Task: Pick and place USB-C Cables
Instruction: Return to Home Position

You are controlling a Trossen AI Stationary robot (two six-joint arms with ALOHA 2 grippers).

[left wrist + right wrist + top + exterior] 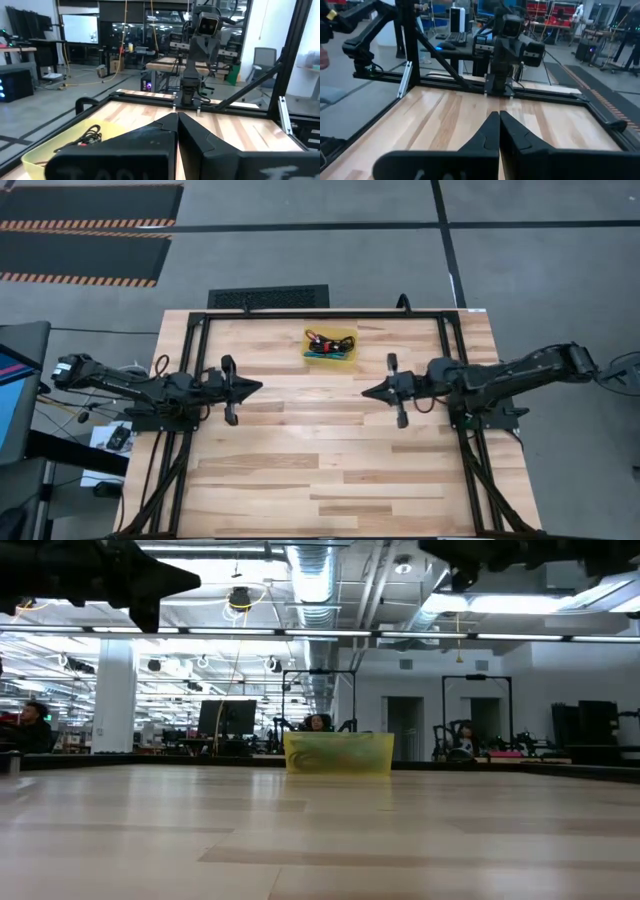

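High view: wood bench (330,470) over grey floor (300,250); yellow container (351,340) of USB-C Cables (322,341) near its far edge; left end effector (257,387) and right end effector (366,391) closed, empty.

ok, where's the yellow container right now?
High view: the yellow container sits near the back edge of the table, about mid-width, just inside the black frame rail, beyond the gap between the left hand and right hand. USB-C cables lie inside it.
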